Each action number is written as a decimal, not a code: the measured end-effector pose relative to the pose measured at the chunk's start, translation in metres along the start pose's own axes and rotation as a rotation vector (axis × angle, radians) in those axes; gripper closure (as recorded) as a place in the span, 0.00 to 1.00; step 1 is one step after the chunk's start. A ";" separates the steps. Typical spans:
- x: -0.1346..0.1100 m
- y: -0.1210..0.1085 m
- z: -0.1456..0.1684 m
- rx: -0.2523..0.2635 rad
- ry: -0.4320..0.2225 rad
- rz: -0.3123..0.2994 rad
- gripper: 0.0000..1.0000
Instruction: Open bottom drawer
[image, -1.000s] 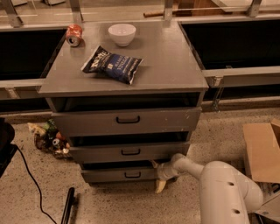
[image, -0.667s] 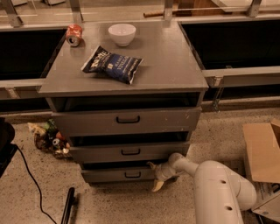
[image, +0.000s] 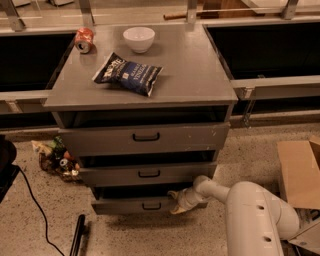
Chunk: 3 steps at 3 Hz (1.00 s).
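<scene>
The bottom drawer (image: 125, 206) is the narrowest grey front at the foot of the cabinet, with a small black bar handle (image: 151, 205). It stands slightly out, with a dark gap above it. My gripper (image: 178, 202) is at the right end of this drawer front, just right of the handle, touching or very near the panel. My white arm (image: 250, 212) reaches in from the lower right.
The grey cabinet top (image: 200, 80) carries a chip bag (image: 128, 73), a white bowl (image: 139, 38) and a red can (image: 84, 40). Litter (image: 57, 159) lies on the floor at the left, with a black cable (image: 35, 210). A cardboard box (image: 300, 172) sits at the right.
The gripper has shifted slightly left along the bottom drawer front. The bottom drawer front sits a little farther out and lower in view than a second ago.
</scene>
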<state>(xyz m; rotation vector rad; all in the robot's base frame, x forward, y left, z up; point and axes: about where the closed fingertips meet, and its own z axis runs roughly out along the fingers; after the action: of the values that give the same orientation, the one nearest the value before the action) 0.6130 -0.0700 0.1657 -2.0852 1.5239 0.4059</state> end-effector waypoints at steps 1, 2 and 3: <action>-0.018 0.014 -0.014 -0.040 -0.028 0.006 0.89; -0.042 0.033 -0.017 -0.101 -0.091 0.009 1.00; -0.042 0.034 -0.017 -0.107 -0.094 0.009 0.81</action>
<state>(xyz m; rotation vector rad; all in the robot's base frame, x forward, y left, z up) 0.5658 -0.0540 0.1935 -2.1092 1.4862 0.5921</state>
